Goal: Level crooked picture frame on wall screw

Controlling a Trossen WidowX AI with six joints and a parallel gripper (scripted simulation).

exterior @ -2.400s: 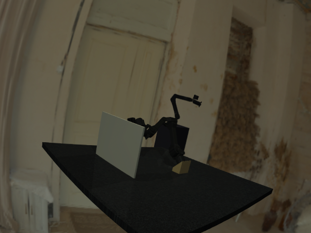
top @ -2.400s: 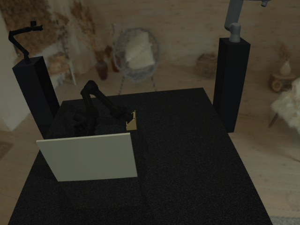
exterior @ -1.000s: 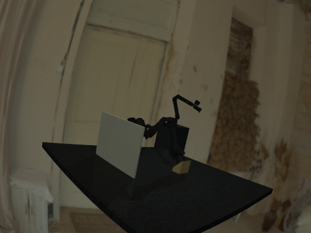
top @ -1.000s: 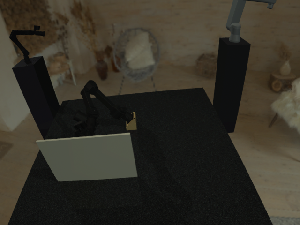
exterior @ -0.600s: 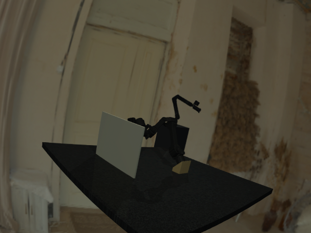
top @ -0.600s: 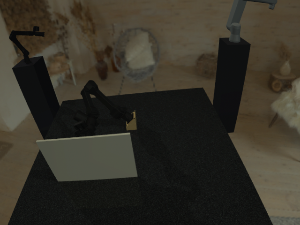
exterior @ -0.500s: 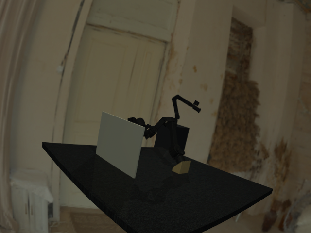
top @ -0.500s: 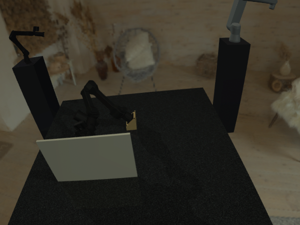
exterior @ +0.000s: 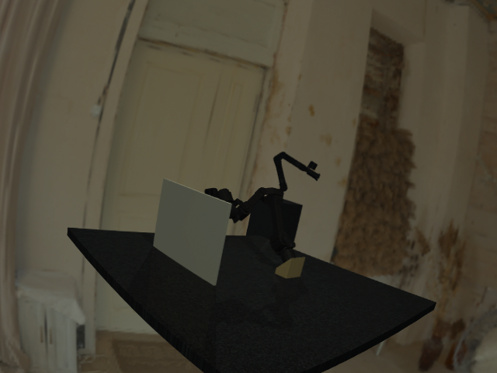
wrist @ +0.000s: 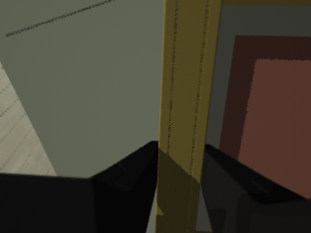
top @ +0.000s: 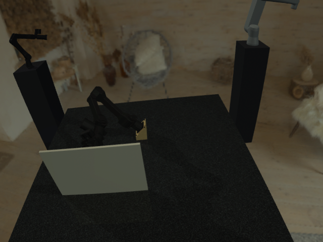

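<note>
Frame's yellow side bar (wrist: 187, 97), near-upright in wrist view, pincer (wrist: 181, 146) gripping.

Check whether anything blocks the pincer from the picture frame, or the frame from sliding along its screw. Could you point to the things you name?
Nothing visible stands between the pincer (wrist: 181, 146) and the frame (wrist: 187, 92): its fingers are shut on the yellow side bar. The screw and the path along it are hidden, so I cannot tell there.

A rustic home room, shown by a cushioned round chair (top: 151, 56) and vases (top: 109, 74).
</note>
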